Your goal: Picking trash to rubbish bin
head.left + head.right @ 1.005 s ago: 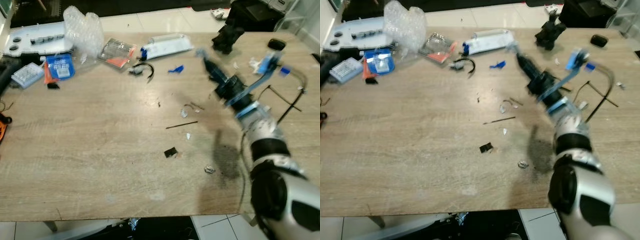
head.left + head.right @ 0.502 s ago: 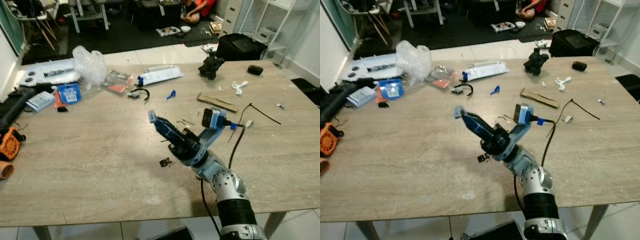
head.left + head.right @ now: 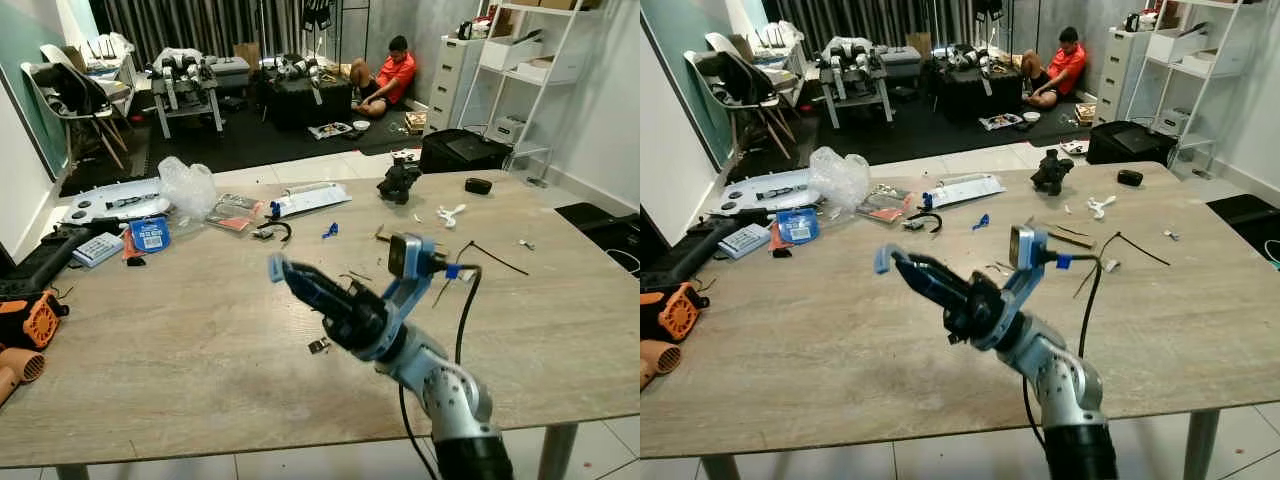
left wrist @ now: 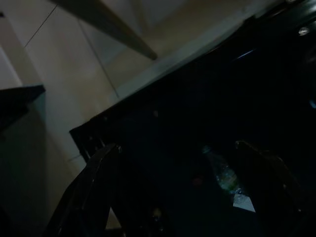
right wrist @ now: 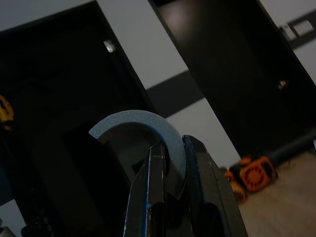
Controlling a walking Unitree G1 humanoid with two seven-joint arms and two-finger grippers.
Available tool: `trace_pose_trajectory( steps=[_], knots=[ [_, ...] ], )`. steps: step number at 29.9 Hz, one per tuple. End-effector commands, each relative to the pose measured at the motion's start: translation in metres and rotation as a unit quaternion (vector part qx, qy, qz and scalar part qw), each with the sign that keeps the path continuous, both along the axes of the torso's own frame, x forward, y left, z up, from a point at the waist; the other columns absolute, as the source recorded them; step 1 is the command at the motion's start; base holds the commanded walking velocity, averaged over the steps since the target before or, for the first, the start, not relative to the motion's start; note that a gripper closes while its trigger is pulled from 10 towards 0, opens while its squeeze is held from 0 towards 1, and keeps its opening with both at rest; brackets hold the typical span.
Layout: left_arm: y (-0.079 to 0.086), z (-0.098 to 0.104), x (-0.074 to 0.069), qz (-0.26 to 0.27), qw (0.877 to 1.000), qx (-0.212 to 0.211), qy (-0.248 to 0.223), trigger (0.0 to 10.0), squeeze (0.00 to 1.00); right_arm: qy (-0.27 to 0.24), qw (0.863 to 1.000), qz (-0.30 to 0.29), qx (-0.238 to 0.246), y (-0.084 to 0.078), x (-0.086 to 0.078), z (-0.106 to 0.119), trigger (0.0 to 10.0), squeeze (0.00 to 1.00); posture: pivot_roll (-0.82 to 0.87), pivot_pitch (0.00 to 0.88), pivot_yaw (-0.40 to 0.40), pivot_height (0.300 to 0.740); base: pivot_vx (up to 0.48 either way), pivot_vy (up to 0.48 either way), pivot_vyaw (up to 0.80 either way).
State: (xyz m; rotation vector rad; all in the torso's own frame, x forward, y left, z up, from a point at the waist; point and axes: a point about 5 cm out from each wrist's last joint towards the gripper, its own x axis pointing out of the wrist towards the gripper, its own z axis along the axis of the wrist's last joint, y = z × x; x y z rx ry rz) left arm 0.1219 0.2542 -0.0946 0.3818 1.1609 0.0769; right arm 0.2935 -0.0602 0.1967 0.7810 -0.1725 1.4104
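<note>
One piece in hand: a curved grey-blue scrap, an arc like a piece of foam or plastic, sits pinched between the right gripper's two black fingers, which are closed on it; in the head views it shows as a small pale blue tip at the end of the raised fingers.

Right arm: lifted above the near middle of the wooden table, fingers pointing up and toward the robot's left, the wrist camera and its cable above the forearm.

Left gripper: hangs low in the dark, its fingers spread apart, with what looks like a black bin liner and a crushed clear bottle beyond them; this is probably the rubbish bin, but the murk leaves it uncertain.

Progress: the pick looks done for this scrap; carrying it to the bin and dropping it remain.

Left on the table: a small black chip, a blue bit, a black curved cable piece, a white scrap, crumpled bubble wrap, a white flat packet.

Room: a person in a red shirt sits on the floor at the far wall.

Change: a second ago the arm reached low over the far right of the table and the camera looked steeply down; half a second ago the arm was already back over the near middle. Now the head looks up into the room with the gripper raised.
</note>
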Motion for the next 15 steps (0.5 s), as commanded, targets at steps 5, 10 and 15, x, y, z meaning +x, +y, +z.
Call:
trace_pose_trajectory(
  steps=[5,10,15],
  knots=[
    [-0.006,-0.006,-0.014,-0.014,0.999,-0.001,0.031,10.0,0.0,0.022,0.999,-0.008,-0.033,0.009,-0.004,-0.008,10.0,0.0,-0.08,0.061,0.068,0.74,-0.334,0.0,0.0],
    [-0.011,-0.007,-0.014,-0.023,0.999,-0.005,0.036,10.0,0.0,0.039,0.997,-0.01,-0.064,0.012,-0.008,-0.02,10.0,0.0,-0.08,0.063,0.062,0.74,-0.335,0.0,0.0],
    [-0.013,-0.008,-0.013,-0.027,0.999,-0.007,0.036,10.0,0.0,0.045,0.989,-0.017,-0.139,0.018,-0.009,-0.039,10.0,0.0,-0.08,0.062,0.058,0.74,-0.334,0.0,0.0]
  ],
)
